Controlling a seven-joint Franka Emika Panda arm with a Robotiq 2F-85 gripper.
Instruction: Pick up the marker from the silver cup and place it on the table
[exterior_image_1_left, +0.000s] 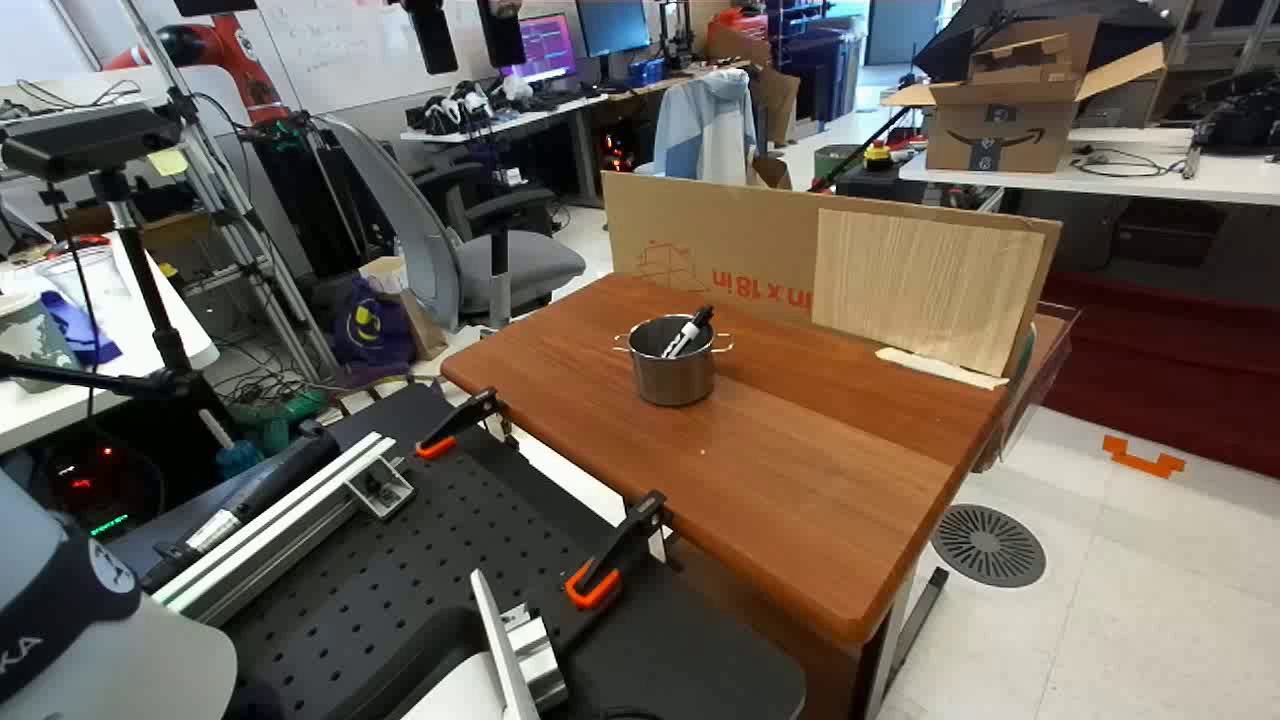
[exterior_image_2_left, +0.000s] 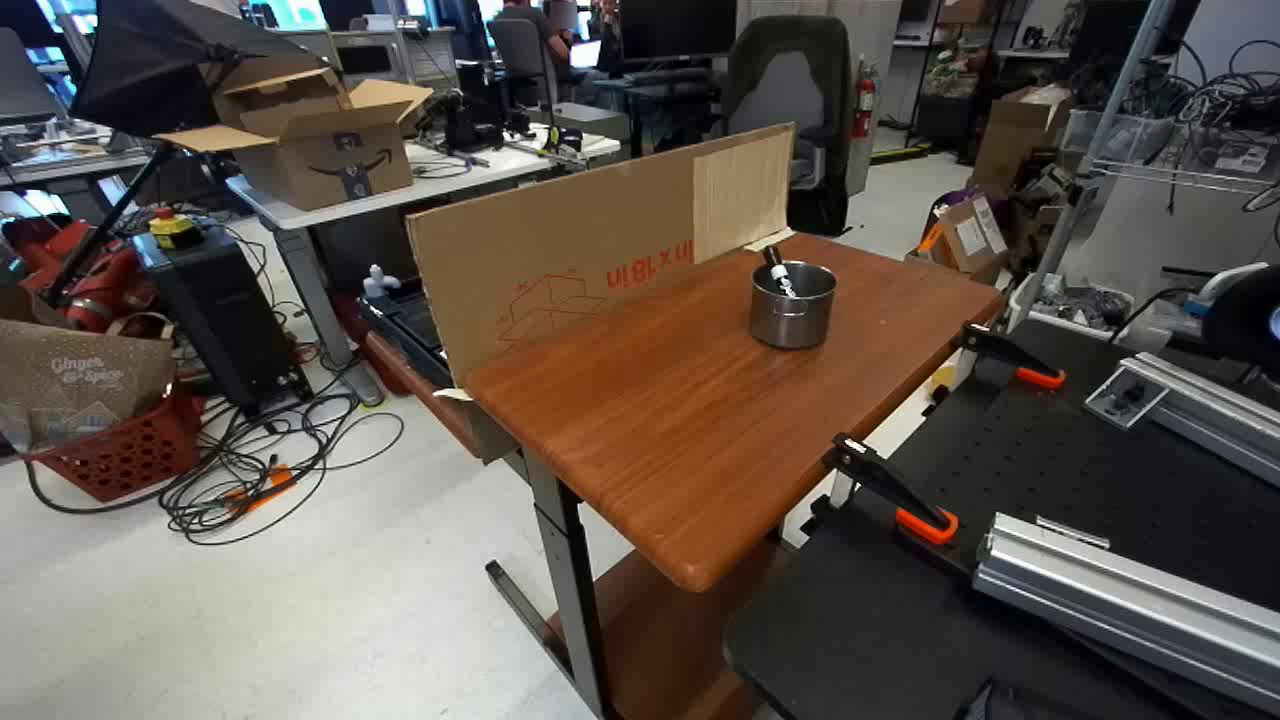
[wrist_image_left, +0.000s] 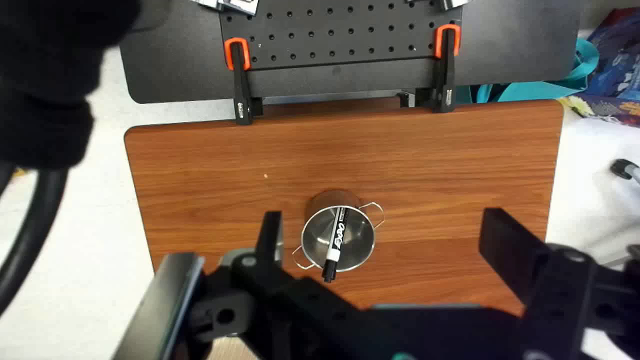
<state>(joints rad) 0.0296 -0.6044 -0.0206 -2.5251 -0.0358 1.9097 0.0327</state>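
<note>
Pinching the marker by its black cap, which pokes out past the silver cup, should work best for my wide-spread jaws.

In the wrist view, the wooden table offers passage at 12 o'clock of the metal pot; handles obstruct at 2 and 8, dry-erase marker near 6.

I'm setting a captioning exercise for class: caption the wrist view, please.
Open gripper above a table, where a marker leans in a cup.
</note>
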